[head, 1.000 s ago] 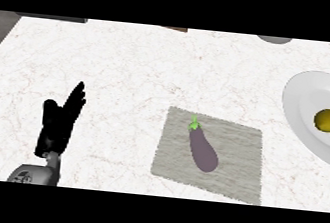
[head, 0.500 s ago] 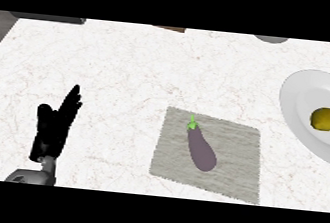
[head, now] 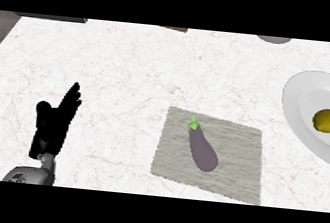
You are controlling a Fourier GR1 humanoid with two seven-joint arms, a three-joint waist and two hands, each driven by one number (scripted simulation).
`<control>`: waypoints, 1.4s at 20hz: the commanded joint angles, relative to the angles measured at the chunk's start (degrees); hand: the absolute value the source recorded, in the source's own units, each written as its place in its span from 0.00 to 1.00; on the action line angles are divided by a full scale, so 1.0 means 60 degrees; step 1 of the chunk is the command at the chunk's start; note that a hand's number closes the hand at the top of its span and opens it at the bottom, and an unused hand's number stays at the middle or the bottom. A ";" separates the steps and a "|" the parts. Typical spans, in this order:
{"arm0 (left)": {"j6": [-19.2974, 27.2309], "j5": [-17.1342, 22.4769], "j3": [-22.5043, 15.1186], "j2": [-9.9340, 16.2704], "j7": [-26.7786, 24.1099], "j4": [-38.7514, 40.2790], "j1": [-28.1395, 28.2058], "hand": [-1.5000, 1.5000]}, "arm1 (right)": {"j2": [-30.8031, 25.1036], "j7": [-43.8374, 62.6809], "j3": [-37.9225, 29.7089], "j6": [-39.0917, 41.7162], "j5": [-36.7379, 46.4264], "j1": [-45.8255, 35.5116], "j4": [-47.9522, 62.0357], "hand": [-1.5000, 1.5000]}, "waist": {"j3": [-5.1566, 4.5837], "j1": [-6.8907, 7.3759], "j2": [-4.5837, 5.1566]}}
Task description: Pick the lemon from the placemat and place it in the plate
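A yellow lemon lies in the white plate at the right edge of the counter, with nothing touching it. Left of the plate a grey placemat lies flat and carries a purple eggplant with a green stem. My left hand rests open at the lower left, fingers straight and pointing up, well away from the mat. My right hand does not show in the head view.
The white marble counter spreads around everything. At its far edge sit a grey round object, a brown thing and a dark strip, each cut by the upper band.
The right hand's fingers, seen over the plate at the right edge, have drawn back out of view, leaving the lemon lying in the plate. The view has shifted slightly left.
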 commanded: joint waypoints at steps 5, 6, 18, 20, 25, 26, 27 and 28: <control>0.0392 -0.0451 -0.0510 -0.0506 -0.0126 -0.0355 0.0424 0.50 | 0.0504 -0.1375 0.0176 0.0341 -0.0188 0.0511 -0.0119 0.00 | 0.0006 0.0044 -0.0005; 0.0126 -0.0266 -0.0226 -0.0195 -0.0029 -0.0107 0.0126 0.50 | 0.0226 -0.1232 0.0307 0.0429 -0.0071 0.0375 -0.0125 0.00 | 0.0008 0.0070 0.0022; 0.0097 -0.0312 -0.0293 -0.0395 -0.0143 -0.0002 0.0082 0.50 | 0.0326 -0.1231 0.0520 -0.1096 -0.0050 0.0837 0.0250 0.00 | 0.0021 0.0140 0.0055; -0.0004 -0.0255 -0.0117 -0.0131 0.0393 -0.0240 -0.0133 0.50 | 0.0120 -0.0489 0.0576 -0.1035 -0.0072 0.0180 0.0240 0.00 | 0.0008 0.0129 0.0021; -0.0366 0.0202 0.0414 0.0117 -0.0577 0.0313 0.0067 0.50 | 0.0164 -0.1292 0.0430 -0.1459 -0.0184 0.0993 0.0381 0.00 | 0.0020 0.0136 0.0073; -0.0471 0.0215 0.0257 0.0203 0.0575 -0.0365 -0.0112 0.50 | 0.0218 -0.0885 0.0576 -0.1565 -0.0112 0.0656 0.0294 0.00 | 0.0009 0.0093 0.0010; 0.0027 -0.0276 -0.0110 -0.0262 -0.0128 -0.0096 0.0254 0.50 | 0.0057 -0.1022 0.0566 -0.1386 -0.0118 0.0952 0.0404 0.00 | 0.0010 0.0072 0.0020; -0.0013 -0.0200 -0.0101 -0.0283 0.0081 -0.0136 -0.0027 0.50 | -0.0122 -0.0957 0.0571 -0.1319 -0.0103 0.0815 0.0370 0.00 | 0.0016 0.0095 0.0036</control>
